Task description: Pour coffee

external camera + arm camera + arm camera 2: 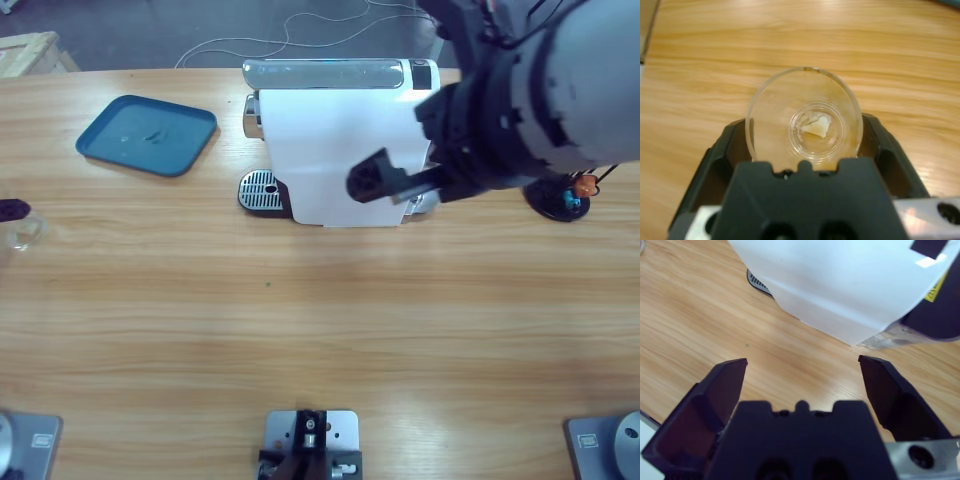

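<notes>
The left hand (805, 150) grips the small clear glass cup (805, 117); it should stay level. The right hand (802, 375) gapes wide, empty.

Silver-grey arm (590, 90), black jaws.

The white paper-covered coffee machine (335, 150) is partly blocked in the high view by the big silver-grey right arm (540, 100), which runs off the top and right edges, so its right end can't be seen. The right wrist view chops the machine off at the top. The small black stand with orange and blue capsules (570, 195) peeks out from under that arm, too small to count. The small clear glass tumbler (20, 232) is cut by the left edge up high; in the left wrist view the left gripper's (805, 155) black body hides its lower rim.
</notes>
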Controlling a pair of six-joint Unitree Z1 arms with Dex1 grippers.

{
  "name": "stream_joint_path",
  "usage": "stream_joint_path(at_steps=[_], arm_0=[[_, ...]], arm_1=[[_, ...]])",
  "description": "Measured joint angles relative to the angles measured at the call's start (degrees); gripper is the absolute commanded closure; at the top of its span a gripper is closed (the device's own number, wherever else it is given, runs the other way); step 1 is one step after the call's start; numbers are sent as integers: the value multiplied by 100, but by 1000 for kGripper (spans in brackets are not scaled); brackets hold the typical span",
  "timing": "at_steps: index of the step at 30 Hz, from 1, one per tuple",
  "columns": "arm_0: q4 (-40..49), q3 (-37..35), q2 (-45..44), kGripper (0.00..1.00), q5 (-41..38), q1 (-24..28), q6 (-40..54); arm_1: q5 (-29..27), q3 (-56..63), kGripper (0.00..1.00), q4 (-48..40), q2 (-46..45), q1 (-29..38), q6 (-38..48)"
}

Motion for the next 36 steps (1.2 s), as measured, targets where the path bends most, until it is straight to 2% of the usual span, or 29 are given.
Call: stream_joint_path(at_steps=[3, 6, 10, 14, 20, 23, 29, 36], arm_0=[[0, 137, -407, 1000, -445, 1, 334], [120, 86, -786, 1000, -934, -82, 836], [439, -188, -986, 1000, -1562, -649, 1129], [487, -705, -955, 1000, -2204, -1196, 1574], [492, -1915, 5, 1000, -3294, -1416, 2732], [493, -2309, 550, 1000, -3792, -1559, 3308], [526, -2440, 1228, 1000, -4068, -1952, 4023], [511, -2594, 1792, 1000, -4081, -2257, 4192]], arm_1=[[-150, -223, 0, 545, -286, 0, -444], [-200, -397, 0, 972, -1018, 2, -804], [-200, -392, 0, 1581, -2134, 2, -1009], [-284, 356, 0, 1738, -3142, 3, -1043], [-559, 1311, 0, 1750, -3956, -40, -1044], [-578, 1435, 0, 1737, -4197, -324, -1045], [-581, 1443, 0, 1682, -4309, -626, -1147], [-581, 1443, 0, 1656, -4306, -638, -1163]])
